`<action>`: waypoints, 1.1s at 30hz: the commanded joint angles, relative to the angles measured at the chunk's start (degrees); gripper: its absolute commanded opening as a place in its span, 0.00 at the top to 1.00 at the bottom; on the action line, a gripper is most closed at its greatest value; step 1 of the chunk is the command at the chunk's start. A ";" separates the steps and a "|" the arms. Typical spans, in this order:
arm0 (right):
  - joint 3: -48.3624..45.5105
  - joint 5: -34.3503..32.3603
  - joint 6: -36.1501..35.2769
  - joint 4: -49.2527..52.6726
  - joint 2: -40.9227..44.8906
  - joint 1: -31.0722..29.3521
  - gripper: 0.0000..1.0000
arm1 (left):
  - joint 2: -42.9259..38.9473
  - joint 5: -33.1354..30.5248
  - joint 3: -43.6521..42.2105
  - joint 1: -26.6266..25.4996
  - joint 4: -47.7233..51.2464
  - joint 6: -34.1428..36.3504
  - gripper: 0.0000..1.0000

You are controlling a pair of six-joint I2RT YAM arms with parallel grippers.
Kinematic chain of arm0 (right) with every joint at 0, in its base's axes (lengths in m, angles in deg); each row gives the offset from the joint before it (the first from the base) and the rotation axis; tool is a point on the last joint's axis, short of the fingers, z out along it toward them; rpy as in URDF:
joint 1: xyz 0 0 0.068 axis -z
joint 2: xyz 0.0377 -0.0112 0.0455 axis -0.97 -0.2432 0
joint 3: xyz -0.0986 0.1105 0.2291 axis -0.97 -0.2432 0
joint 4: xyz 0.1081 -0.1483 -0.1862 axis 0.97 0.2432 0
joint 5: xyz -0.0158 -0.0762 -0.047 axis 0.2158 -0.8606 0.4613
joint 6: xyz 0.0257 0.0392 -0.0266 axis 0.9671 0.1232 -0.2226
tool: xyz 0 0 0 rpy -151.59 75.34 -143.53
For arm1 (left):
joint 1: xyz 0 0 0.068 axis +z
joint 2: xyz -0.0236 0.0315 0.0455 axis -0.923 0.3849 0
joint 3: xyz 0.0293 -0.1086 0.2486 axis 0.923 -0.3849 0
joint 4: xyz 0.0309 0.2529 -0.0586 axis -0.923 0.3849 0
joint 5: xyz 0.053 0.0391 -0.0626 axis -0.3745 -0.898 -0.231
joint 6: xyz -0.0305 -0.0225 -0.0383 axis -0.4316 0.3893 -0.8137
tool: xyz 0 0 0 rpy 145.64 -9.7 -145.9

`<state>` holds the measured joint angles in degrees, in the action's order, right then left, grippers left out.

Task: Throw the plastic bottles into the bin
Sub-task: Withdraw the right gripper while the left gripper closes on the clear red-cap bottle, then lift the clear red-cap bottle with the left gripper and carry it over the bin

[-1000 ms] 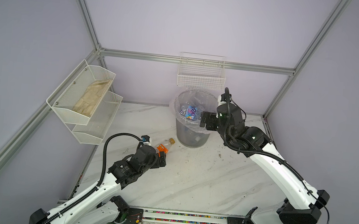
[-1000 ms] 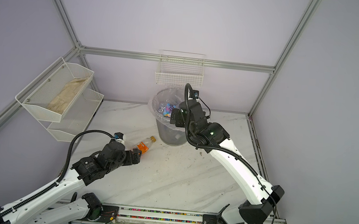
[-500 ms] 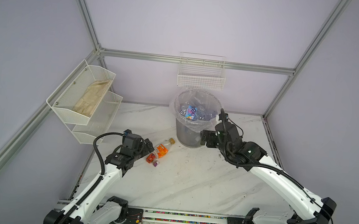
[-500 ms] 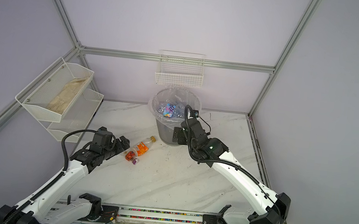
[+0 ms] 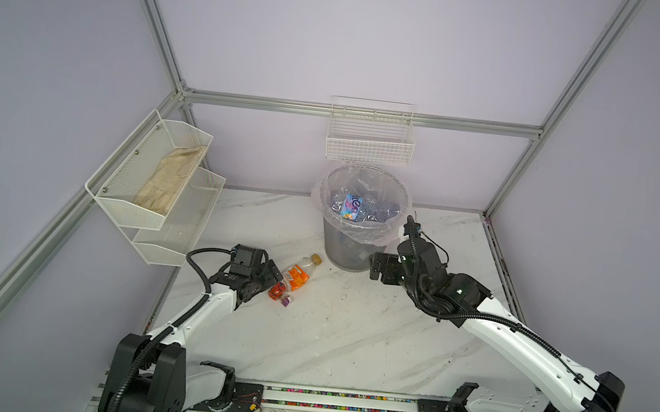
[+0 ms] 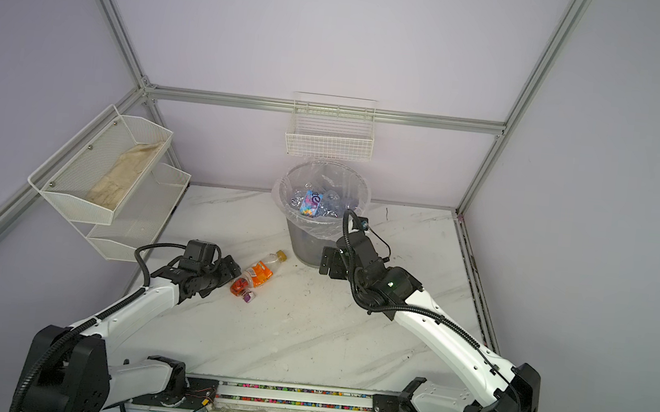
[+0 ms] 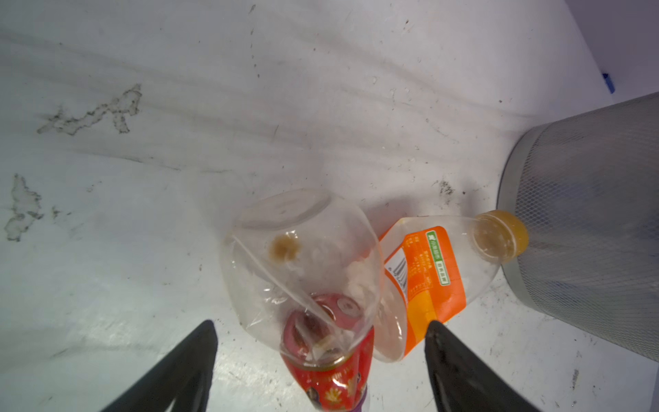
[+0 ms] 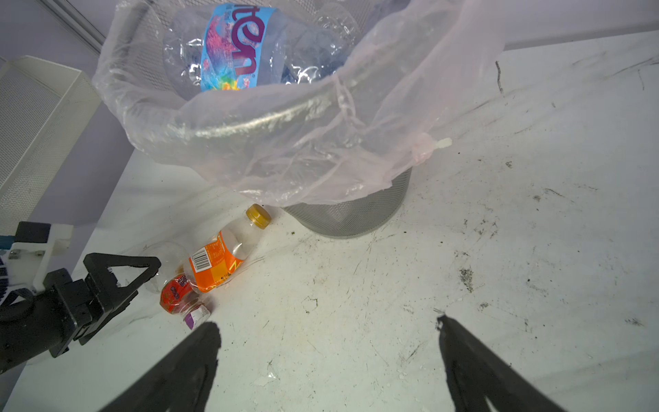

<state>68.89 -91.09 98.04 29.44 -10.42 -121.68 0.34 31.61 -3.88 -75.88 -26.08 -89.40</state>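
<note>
Left hand [image 7: 321,324] spread wide, nothing gripped. Small clear plastic bottle with red label [image 7: 306,264] lies on the marble surface [image 7: 142,185] between my fingers. Orange-labelled clear bottle [image 7: 428,271] touches it, right by one fingertip. I'd nudge away from that one, then pinch the red one alone. Tall grey mesh bin [image 7: 588,221] is just ahead. Right hand [image 8: 328,328] wide and empty, facing the bin.

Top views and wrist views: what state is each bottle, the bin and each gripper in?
bin: upright, lined, bottles inside.
left gripper: open, straddling the red-label bottle, not gripping.
right gripper: open, empty.
red-label bottle: on its side, loose.
orange-label bottle: on its side, capped, cap towards the bin.
</note>
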 commanded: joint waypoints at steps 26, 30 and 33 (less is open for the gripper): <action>-3.43 1.07 2.75 -2.06 2.30 -0.06 0.03 | 5.24 -1.30 -0.82 0.43 -3.96 0.52 0.63; -3.63 1.44 2.89 -2.50 2.37 -0.04 0.03 | -1.56 -2.45 1.67 0.35 -0.25 1.91 0.68; -4.11 1.93 3.19 -3.10 2.47 -0.06 0.03 | -7.66 -2.81 4.57 0.08 1.14 3.77 0.69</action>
<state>65.52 -89.45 100.19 27.58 -9.04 -121.68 -2.83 30.00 -3.71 -75.72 -26.49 -88.28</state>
